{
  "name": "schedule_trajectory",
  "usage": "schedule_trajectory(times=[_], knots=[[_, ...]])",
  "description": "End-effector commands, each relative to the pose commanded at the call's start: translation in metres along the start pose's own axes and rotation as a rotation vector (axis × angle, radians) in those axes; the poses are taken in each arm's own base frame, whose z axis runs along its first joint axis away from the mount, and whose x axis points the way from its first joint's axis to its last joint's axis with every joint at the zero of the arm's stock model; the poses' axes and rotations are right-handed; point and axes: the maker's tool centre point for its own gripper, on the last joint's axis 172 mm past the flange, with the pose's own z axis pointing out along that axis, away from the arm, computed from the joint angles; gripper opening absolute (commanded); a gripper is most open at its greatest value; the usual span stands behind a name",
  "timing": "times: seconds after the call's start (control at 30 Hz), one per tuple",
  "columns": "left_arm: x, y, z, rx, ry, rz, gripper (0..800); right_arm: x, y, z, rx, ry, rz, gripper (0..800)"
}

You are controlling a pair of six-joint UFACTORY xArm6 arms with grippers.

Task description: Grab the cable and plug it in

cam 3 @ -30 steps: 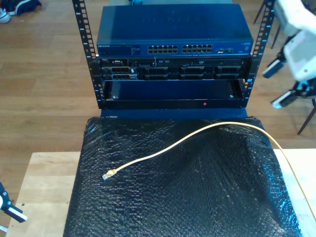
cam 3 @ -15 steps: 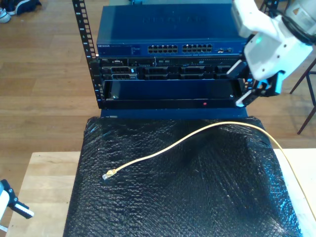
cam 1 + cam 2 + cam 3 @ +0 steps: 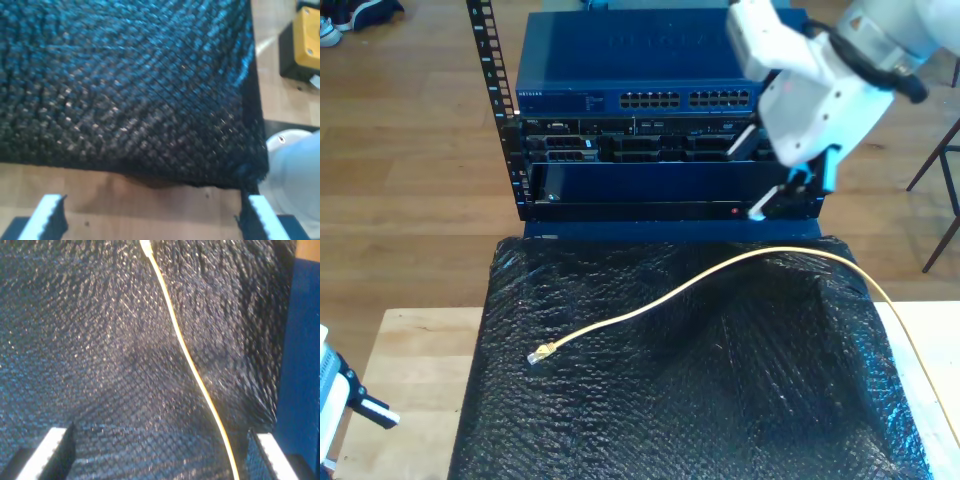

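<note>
Meanwhile, in the first wrist view, my first gripper (image 3: 150, 220) is seen with jaws spread wide and nothing between them, poised over the edge of the black bubble-wrap mat (image 3: 130, 85) and bare wooden table (image 3: 150, 205). In the second wrist view, my second gripper (image 3: 162, 455) is likewise held wide apart and empty above the pale-yellow network cable (image 3: 187, 360). In the exterior view, the cable (image 3: 720, 270) is shown lying loose on the mat, its clear plug (image 3: 539, 353) unplugged, well apart from the switch (image 3: 670, 70); grasping and plugging are judged outstanding.
</note>
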Motion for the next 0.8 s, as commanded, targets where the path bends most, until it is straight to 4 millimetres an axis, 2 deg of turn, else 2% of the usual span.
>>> schedule_trajectory(times=[0.17, 0.3, 0.8], knots=[[0.002, -0.004, 0.000, 0.006, -0.007, -0.022, 800, 0.026, -0.006, 0.015, 0.023, -0.002, -0.047, 797], [0.001, -0.007, 0.000, 0.012, -0.016, -0.049, 800, 0.040, -0.003, 0.024, 0.015, -0.006, -0.075, 797], [-0.002, -0.012, -0.001, 0.029, -0.024, -0.055, 800, 0.074, -0.010, 0.090, 0.091, -0.018, -0.154, 796]])
